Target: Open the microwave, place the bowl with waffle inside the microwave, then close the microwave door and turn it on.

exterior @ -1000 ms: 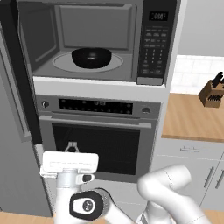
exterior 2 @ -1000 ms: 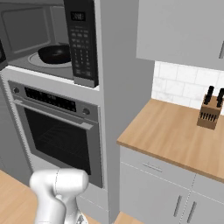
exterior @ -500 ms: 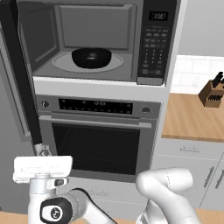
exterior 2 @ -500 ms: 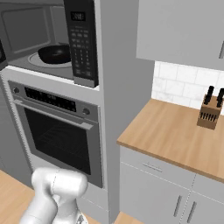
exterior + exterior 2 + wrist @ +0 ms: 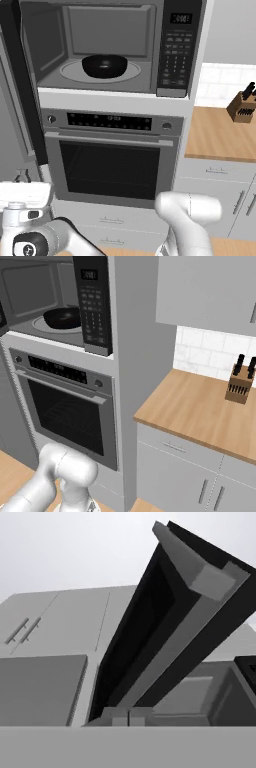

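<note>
Left base view: the microwave (image 5: 115, 47) is standing open, and the bowl with waffle (image 5: 104, 65) is sitting on the round turntable (image 5: 70, 72) inside the grey cavity. Placement looks done; closing and starting are left. The microwave door (image 5: 22, 80) is hanging wide at the left, edge-on to this camera. In the hand view the camera is looking up along the microwave door (image 5: 165, 637) and its long grey bar handle (image 5: 200, 582). Finger state cannot be told; the tips are not readable. The keypad panel (image 5: 92, 303) is waiting untouched at the right of the cavity. Below is the steel oven (image 5: 112, 157); to the right, a wooden counter (image 5: 205, 416) is carrying a knife block (image 5: 239, 383) against white tile.
</note>
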Robot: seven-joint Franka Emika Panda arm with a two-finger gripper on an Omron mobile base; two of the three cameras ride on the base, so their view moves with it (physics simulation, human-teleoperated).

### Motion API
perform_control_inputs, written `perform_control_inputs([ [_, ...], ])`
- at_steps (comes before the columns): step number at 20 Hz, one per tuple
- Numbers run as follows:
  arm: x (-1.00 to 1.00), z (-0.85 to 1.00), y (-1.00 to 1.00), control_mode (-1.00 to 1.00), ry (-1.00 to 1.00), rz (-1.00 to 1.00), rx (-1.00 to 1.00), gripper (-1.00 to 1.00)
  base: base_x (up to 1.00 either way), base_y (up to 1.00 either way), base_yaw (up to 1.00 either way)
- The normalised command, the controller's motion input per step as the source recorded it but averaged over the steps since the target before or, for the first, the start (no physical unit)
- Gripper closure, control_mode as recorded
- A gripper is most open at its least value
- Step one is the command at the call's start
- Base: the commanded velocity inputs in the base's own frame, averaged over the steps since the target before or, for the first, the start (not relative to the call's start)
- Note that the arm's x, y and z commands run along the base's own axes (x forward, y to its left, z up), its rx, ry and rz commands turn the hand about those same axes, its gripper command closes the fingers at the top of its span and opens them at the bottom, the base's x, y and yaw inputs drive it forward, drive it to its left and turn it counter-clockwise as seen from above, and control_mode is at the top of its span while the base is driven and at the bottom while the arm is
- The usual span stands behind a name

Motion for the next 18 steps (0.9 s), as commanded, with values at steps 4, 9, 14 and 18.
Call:
perform_control_inputs([
  [4, 0.03, 0.01, 0.63, -1.00, -0.02, -0.12, -0.05, 1.00, 0.00, 0.00, 0.00],
  [9, 0.06, 0.17, 0.29, -1.00, -0.08, -0.11, 0.00, 1.00, 0.00, 0.00, 0.00],
  [14, 0.19, 0.24, 0.00, -1.00, -0.05, -0.09, 0.03, 1.00, 0.00, 0.00, 0.00],
  [18, 0.15, 0.33, 0.00, -1.00, -0.06, -0.07, 0.08, 1.00, 0.00, 0.00, 0.00],
])
